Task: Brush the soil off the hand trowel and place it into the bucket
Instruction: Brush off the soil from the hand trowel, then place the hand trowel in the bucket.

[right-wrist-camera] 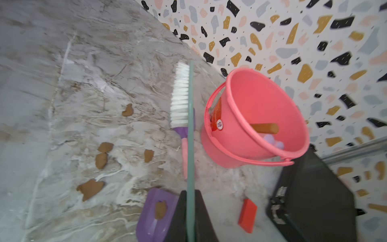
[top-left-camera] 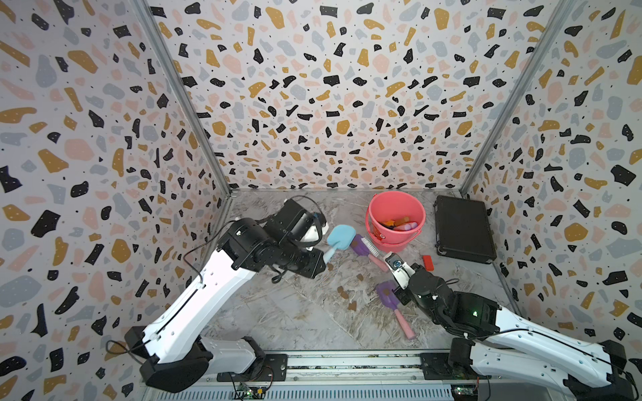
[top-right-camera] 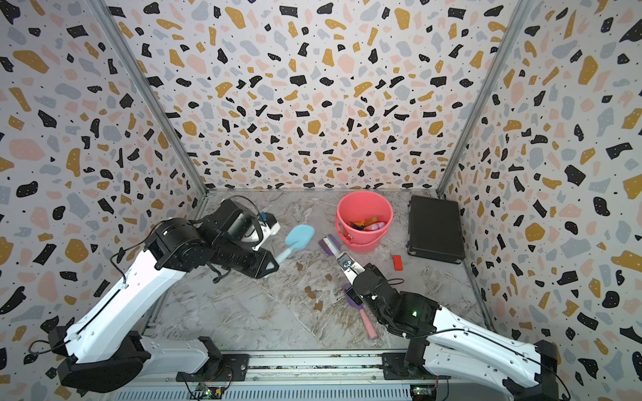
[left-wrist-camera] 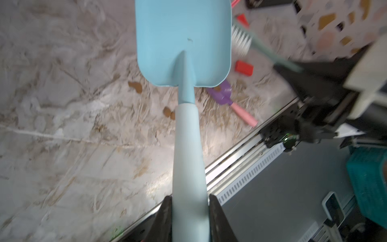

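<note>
My left gripper (left-wrist-camera: 189,201) is shut on the pale handle of a light-blue hand trowel (top-left-camera: 341,236), held above the table left of the bucket. Its blade (left-wrist-camera: 184,37) looks clean but for a tiny speck. My right gripper (right-wrist-camera: 190,192) is shut on the thin teal handle of a brush (right-wrist-camera: 181,94); the white bristles (top-left-camera: 371,245) sit just beside the blade's edge. The coral-pink bucket (top-left-camera: 396,205) stands behind, with tools inside. Soil (top-left-camera: 344,294) lies in brown blobs on the table in both top views.
A purple trowel (right-wrist-camera: 154,209) with a pink handle lies near the front and carries a soil blob. Another purple trowel (right-wrist-camera: 182,132) lies under the brush by the bucket. A black case (top-left-camera: 463,229) and a red block (top-left-camera: 428,262) are at the right.
</note>
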Controlling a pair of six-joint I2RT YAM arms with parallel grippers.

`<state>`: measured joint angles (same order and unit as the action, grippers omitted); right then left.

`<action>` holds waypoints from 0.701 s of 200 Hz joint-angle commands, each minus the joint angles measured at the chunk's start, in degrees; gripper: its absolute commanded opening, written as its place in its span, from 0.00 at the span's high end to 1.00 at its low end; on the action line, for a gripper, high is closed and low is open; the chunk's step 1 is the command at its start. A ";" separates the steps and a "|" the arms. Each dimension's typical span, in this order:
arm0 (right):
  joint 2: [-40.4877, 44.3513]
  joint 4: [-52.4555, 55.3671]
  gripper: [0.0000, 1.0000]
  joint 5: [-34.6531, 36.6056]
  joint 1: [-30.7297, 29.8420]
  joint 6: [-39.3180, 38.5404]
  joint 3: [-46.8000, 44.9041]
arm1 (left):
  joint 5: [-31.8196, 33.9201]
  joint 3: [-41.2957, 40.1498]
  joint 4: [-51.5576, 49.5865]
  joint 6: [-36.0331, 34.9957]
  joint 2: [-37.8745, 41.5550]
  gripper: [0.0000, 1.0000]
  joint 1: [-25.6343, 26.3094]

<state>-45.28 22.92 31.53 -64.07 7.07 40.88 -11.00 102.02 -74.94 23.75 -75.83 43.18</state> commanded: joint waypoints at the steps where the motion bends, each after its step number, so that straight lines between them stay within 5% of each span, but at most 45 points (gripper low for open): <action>1: 2.98 -1.40 1.00 -5.28 0.01 18.94 -4.98 | -5.10 4.31 16.09 10.04 -2.84 1.00 -2.40; 58: 15.31 1.18 1.00 -7.61 0.00 34.79 -13.91 | -19.55 -0.25 52.53 42.86 -14.24 1.00 -8.96; 107: 18.13 5.08 1.00 -11.13 -0.02 40.28 -16.28 | -19.25 -2.06 78.90 71.31 -27.97 1.00 -8.53; 140: 19.53 6.81 1.00 -10.79 0.00 40.87 -16.27 | -15.29 3.36 80.70 81.24 -34.99 1.00 -5.83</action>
<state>-27.27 27.07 20.75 -64.07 45.69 24.43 -27.77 100.47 -5.04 92.09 -109.12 35.14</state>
